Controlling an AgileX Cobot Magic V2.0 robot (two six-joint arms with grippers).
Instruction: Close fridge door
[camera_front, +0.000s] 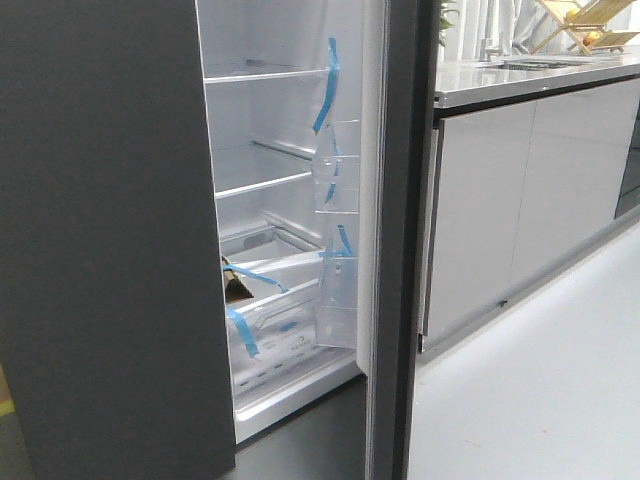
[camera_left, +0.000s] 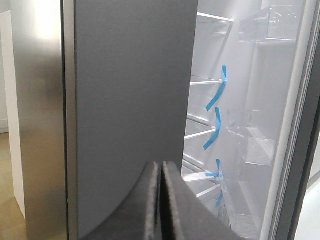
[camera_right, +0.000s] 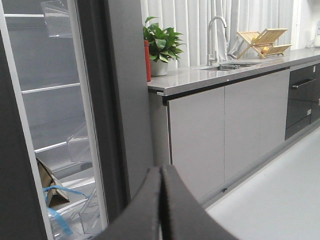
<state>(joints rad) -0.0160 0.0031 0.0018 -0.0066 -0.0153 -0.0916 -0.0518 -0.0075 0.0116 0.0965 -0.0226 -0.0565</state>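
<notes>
The fridge door (camera_front: 402, 250) stands wide open, seen almost edge-on. Its white inner side with clear bins (camera_front: 338, 190) and blue tape strips faces the open compartment. The door also shows in the left wrist view (camera_left: 257, 150) by its inner side, and in the right wrist view (camera_right: 127, 100) by its dark-grey outer side. My left gripper (camera_left: 160, 167) is shut and empty, in front of the matching dark-grey door panel (camera_left: 130, 100). My right gripper (camera_right: 161, 172) is shut and empty, near the open door's outer side. Neither gripper shows in the front view.
The matching dark-grey panel (camera_front: 110, 240) fills the left. Glossy pale-grey cabinets (camera_front: 520, 200) under a counter (camera_right: 225, 72) run right of the door, with a plant (camera_right: 162, 47), a tap (camera_right: 215, 30) and a wooden rack (camera_right: 265, 40). A pale floor (camera_front: 540, 380) lies at the right.
</notes>
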